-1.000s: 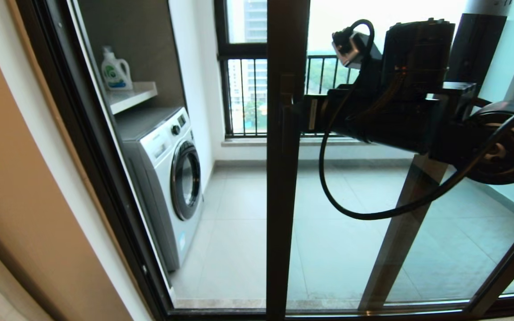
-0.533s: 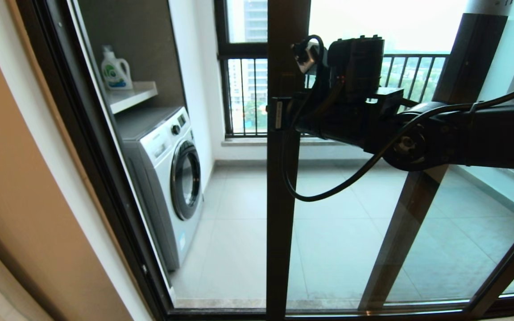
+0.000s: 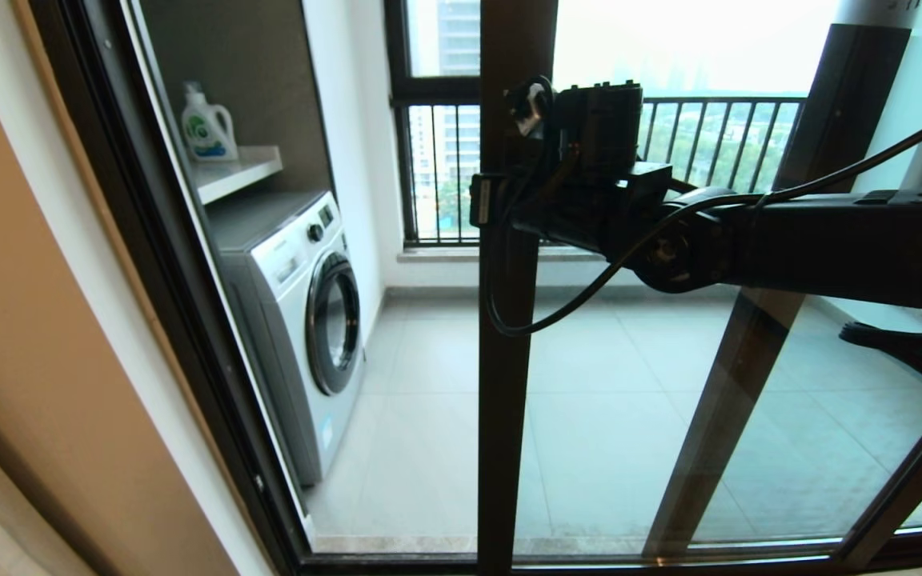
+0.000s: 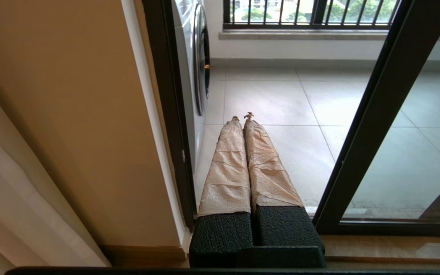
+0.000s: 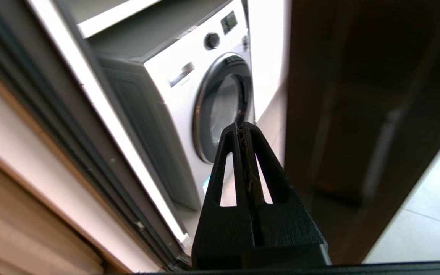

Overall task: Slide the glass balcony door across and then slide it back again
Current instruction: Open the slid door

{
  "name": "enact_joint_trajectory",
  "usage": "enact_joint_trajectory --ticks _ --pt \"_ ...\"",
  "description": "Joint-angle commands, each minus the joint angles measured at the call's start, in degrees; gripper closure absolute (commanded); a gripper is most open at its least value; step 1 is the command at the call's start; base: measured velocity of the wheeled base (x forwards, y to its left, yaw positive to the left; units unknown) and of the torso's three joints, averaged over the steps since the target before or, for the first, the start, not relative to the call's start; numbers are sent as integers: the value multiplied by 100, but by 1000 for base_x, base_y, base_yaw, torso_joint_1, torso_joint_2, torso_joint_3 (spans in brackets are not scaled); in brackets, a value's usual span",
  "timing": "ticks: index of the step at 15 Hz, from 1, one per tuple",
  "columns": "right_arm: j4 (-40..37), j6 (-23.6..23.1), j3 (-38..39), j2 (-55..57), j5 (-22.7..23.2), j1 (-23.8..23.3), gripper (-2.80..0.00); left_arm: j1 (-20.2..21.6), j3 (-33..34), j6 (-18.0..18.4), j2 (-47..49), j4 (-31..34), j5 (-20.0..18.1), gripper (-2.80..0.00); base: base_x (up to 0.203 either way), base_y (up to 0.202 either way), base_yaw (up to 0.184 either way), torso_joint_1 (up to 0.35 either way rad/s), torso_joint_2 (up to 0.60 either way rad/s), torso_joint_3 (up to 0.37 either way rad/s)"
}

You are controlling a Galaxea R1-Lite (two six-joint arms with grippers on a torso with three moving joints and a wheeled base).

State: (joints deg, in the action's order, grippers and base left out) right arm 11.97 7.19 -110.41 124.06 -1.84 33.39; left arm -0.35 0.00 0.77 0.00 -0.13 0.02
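Both grippers have jaws pressed together, empty. The right gripper [image 5: 241, 131] sits beside the edge upright of the dark-brown-framed glass balcony door [image 3: 505, 384], which stands partly open. The left gripper [image 4: 241, 118] hangs low by the doorway. Risk: closed fingers could slip off the smooth frame under push.

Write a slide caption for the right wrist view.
Shut right pincer beside the glass balcony door frame upright, washing machine beyond.
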Motion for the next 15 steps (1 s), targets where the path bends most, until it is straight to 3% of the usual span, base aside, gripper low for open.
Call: enact_joint_trajectory --ticks 1,15 --pt "-19 1 -104 85 0 -128 0 0 0 2 9 -4 5 0 0 0 0 0 0 0" --pt "-11 25 -53 22 -212 -419 0 0 0 2 9 -4 6 0 0 0 0 0 0 0"
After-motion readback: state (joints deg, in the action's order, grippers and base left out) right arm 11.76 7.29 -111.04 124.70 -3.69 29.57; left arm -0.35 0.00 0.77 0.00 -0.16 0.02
